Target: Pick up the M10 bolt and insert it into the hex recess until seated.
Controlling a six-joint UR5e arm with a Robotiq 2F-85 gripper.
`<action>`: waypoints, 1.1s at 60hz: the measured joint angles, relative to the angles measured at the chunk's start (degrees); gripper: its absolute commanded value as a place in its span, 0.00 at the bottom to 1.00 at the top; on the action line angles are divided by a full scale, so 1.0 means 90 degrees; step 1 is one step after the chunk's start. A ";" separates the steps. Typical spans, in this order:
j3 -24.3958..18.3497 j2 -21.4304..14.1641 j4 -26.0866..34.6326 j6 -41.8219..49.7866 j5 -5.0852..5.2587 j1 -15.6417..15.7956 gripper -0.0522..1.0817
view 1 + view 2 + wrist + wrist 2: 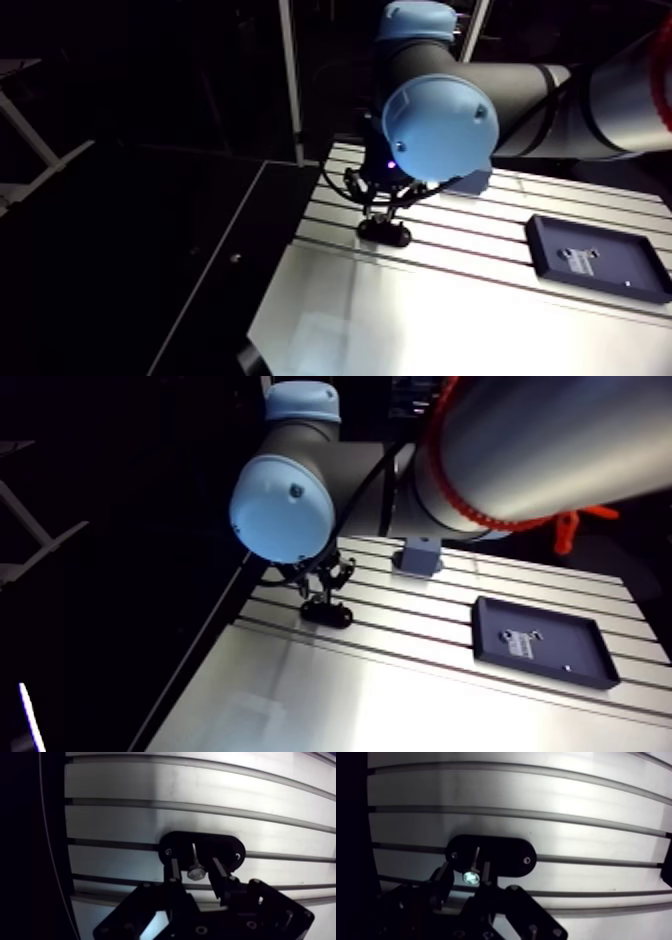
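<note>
Slotted aluminium worktop (200,827), black oval plate (225,847); steel bolt (196,871) stands on it between parted fingers (173,872) holding nothing, lower end hidden.

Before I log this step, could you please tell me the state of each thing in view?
pincer: open, straddling the bolt, a gap on each side.
bolt: upright, head up, shank down on the black plate; whether seated cannot be told.
black plate: flat on the table, under the pincer.
dark tray: flat on the table, away from the pincer.
</note>
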 measured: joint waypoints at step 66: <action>-0.0006 0.0051 0.0018 -0.0007 0.0010 0.0005 0.65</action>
